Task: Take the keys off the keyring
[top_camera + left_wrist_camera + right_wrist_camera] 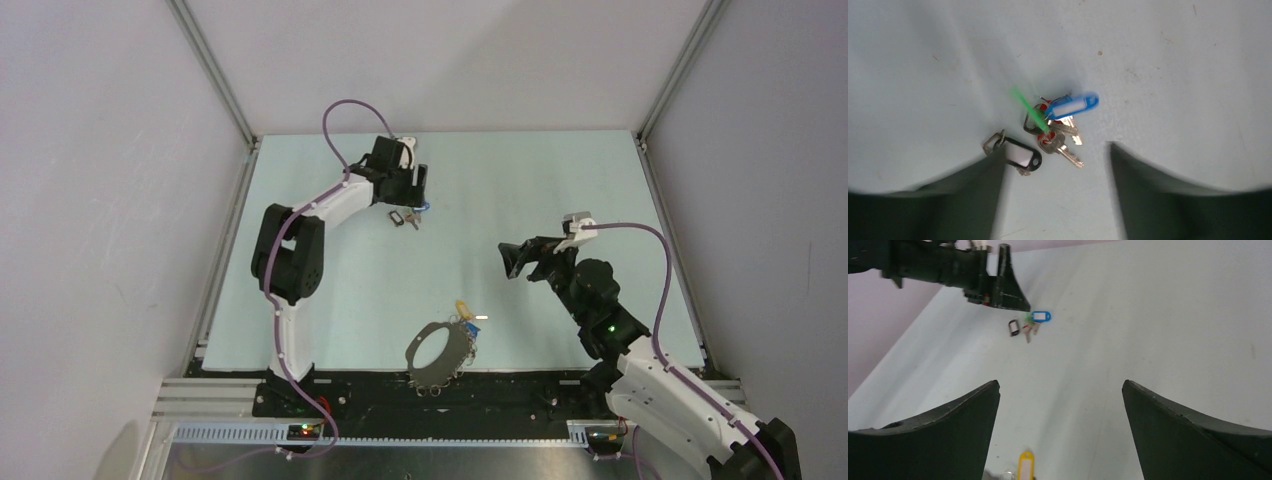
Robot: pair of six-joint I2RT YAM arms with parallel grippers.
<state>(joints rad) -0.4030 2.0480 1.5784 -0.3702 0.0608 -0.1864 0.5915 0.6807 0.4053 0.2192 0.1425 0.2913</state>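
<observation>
The keyring (436, 354), a large dull grey hoop fringed with small rings and keys, lies near the table's front edge, with a yellow-tagged key (461, 306) at its far side. A loose cluster of keys (405, 217) lies far back on the left. It has a blue tag (1073, 105), a black tag (1021, 156) and a red-headed key (1054, 142). My left gripper (412, 192) hovers open just over this cluster, holding nothing. My right gripper (512, 260) is open and empty, raised to the right of the hoop. In its wrist view the yellow tag (1024, 465) shows at the bottom edge.
The pale green table (560, 190) is walled by grey panels with metal posts (212, 75) at the back corners. A black strip (380, 392) runs along the front edge by the arm bases. The right wrist view shows the left gripper (998, 290) above the loose keys (1028, 326).
</observation>
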